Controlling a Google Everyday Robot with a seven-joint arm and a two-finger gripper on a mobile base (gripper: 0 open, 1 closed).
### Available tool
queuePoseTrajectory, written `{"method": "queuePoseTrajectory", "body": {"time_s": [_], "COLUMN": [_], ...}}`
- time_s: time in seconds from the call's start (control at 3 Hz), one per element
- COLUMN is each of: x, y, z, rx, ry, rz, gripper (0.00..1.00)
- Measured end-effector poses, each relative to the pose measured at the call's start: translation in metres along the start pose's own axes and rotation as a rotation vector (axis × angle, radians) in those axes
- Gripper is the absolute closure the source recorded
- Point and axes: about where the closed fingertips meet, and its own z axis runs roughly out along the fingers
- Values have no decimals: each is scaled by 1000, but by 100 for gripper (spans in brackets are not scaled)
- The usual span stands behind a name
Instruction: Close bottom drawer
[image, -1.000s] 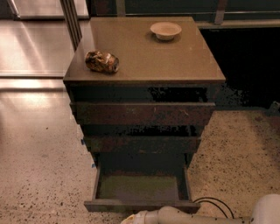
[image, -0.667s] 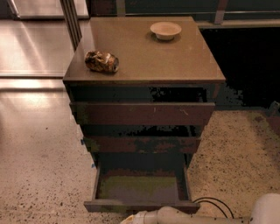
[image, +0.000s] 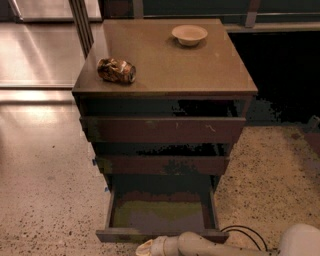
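The bottom drawer (image: 162, 233) of the dark brown cabinet (image: 165, 60) stands pulled far out, its greenish-grey inner floor (image: 162, 212) in full view and bare. Its flat front runs along the lower edge of the camera view. My gripper (image: 146, 248) is at the very bottom of the view, just in front of the drawer's front panel near its middle, on the end of the white arm (image: 210, 245). Only its tip shows; the rest is cut off by the frame edge.
Two wider drawers (image: 162, 129) above are slightly open. A crumpled drink can (image: 116, 70) and a shallow white bowl (image: 189, 34) sit on the cabinet top. Speckled floor (image: 45, 200) lies left and right. A black cable (image: 245, 231) loops near the arm. Dark shadow fills the back right.
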Motion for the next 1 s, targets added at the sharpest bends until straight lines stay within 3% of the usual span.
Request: {"method": "queuePoseTrajectory", "body": {"time_s": [0.33,1.0], "x": [8,11], "y": [-4,-64], "z": [-2,-34], "rx": [22,172], "ry": [12,30], "rz": [16,16], "gripper": [100,100]}}
